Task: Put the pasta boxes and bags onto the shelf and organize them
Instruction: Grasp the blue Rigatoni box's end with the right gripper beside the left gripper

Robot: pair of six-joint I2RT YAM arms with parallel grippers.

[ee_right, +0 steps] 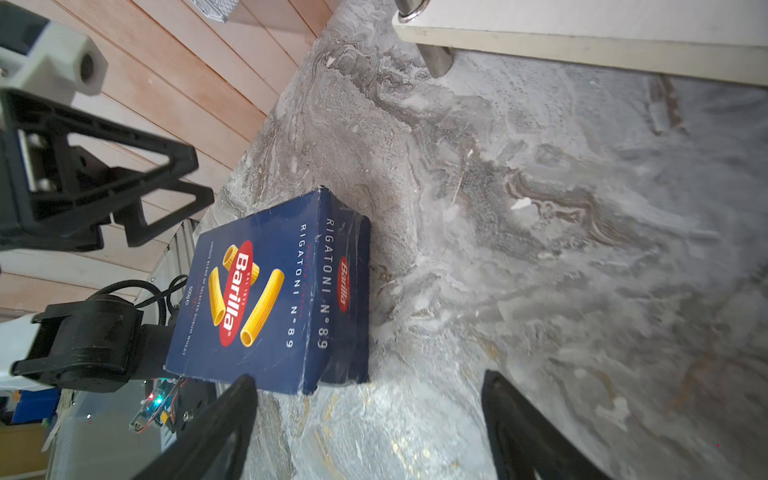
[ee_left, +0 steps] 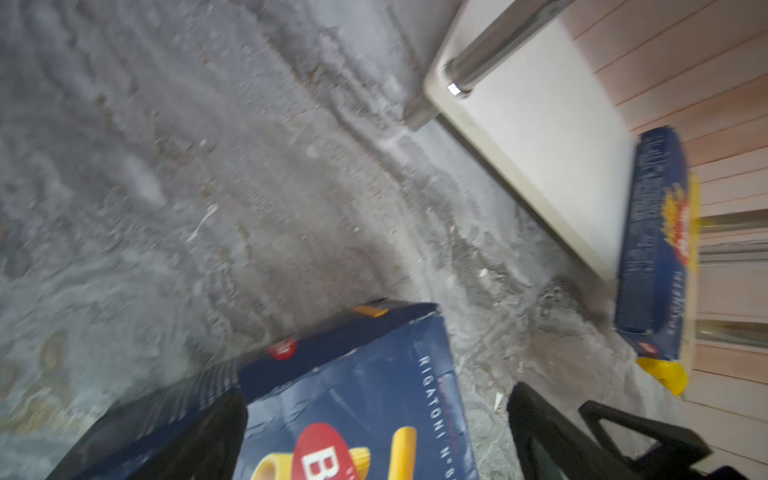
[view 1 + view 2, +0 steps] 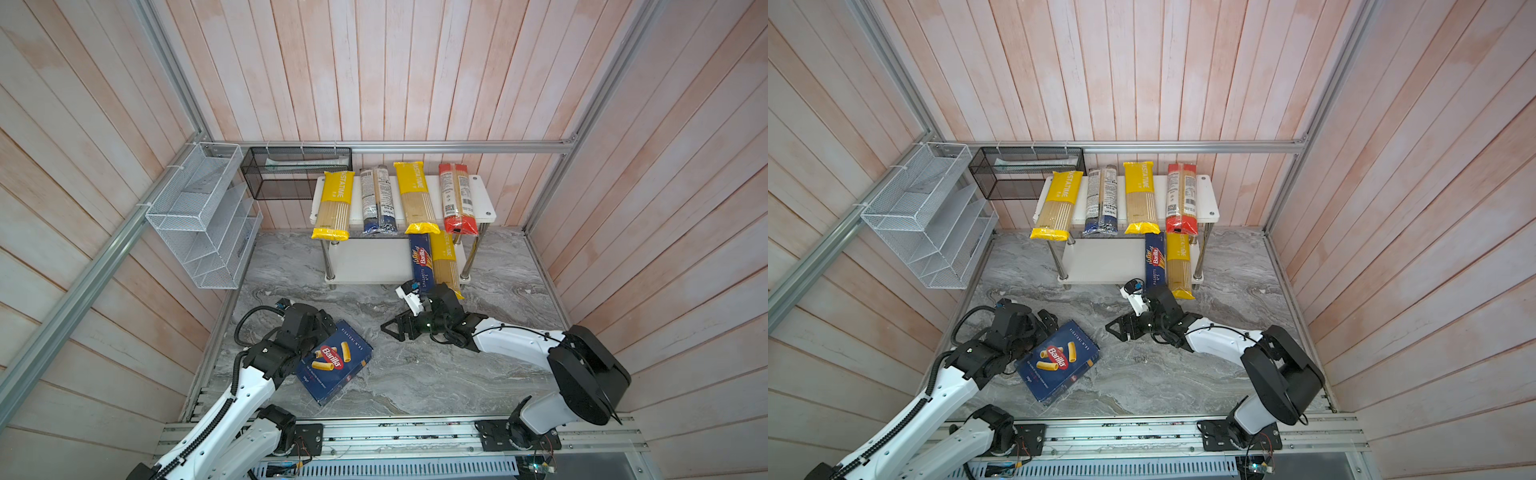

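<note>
Blue cardboard first: the rigatoni box [image 3: 334, 361] lies near the front-left corner of the counter [image 3: 415, 374], with your left gripper [image 2: 378, 395] spread astride one corner, not yet pinching. Your right gripper [image 1: 368, 376] hangs spread and empty mid-counter. Grip that far off-centre and the box may twist loose, or swing into the spaghetti bags [image 3: 415, 195] overhanging the shelf [image 3: 365, 262] at the back edge.

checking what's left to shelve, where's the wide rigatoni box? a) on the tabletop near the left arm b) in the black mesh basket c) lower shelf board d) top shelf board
a, the rigatoni box rests on the tabletop in front of the shelf, not on either board
</note>
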